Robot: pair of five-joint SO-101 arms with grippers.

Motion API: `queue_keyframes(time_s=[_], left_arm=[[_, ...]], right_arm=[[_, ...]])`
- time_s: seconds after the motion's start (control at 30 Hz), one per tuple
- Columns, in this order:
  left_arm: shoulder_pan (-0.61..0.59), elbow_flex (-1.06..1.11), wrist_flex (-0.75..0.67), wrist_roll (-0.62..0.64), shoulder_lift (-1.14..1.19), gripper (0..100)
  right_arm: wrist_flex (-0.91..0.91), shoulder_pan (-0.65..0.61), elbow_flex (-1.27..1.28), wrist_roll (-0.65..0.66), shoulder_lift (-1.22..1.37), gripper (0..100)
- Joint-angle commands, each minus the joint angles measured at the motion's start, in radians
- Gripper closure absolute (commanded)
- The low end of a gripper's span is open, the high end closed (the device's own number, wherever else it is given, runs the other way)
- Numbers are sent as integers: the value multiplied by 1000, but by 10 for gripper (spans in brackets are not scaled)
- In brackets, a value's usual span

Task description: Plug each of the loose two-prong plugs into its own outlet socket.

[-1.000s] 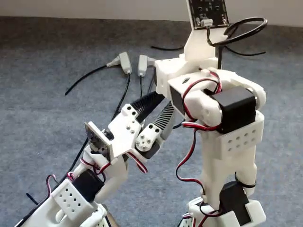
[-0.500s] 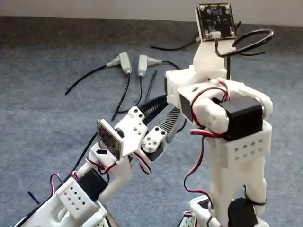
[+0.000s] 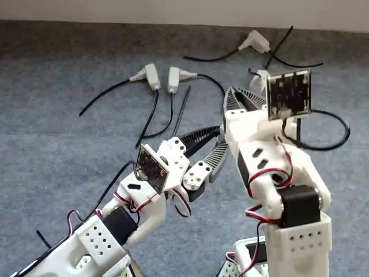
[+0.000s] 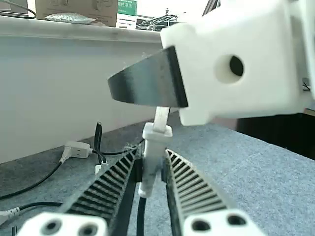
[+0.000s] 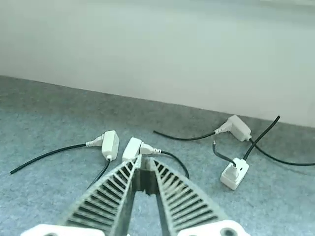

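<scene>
Left end effector (image 4: 151, 153) clamped on a white plug (image 4: 156, 132) at the fingertips, black cord (image 4: 141, 216) running back between the fingers, close to the right arm's white housing (image 4: 236, 59). Right end effector (image 5: 142, 161) narrow, tips nearly together, pointed over the grey bench (image 3: 57, 133) toward near connector (image 5: 132, 148) lying just beside left connector (image 5: 110, 143). Far connector (image 5: 237, 128) and white block (image 5: 233, 173) well apart from that pair
</scene>
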Motion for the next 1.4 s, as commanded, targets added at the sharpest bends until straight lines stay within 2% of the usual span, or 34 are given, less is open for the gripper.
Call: queue_keyframes(time_s=[0.0,0.2,0.33,0.47,0.67,0.87,1.07,1.2,1.3,1.37], left_arm=[[-24,-84,-34,6,-35,993],[-25,-84,-34,6,-35,993],[-25,-81,-31,8,-73,993],[-19,-74,32,8,-165,993],[-19,-71,66,8,-203,993],[-25,-50,61,8,-171,993],[-28,-50,66,8,-85,993],[-143,-51,120,26,-22,993],[-249,-59,158,152,53,993],[-274,-74,169,180,114,991]], right_arm=[[-35,31,156,83,-21,991],[-53,59,163,89,27,991],[-84,130,168,89,87,991],[-174,211,237,89,131,991],[-214,228,274,89,133,991],[-200,285,163,89,133,991],[-84,397,-8,89,136,991],[-10,479,-62,83,134,991],[61,561,-61,83,133,991],[101,616,-61,83,133,991]])
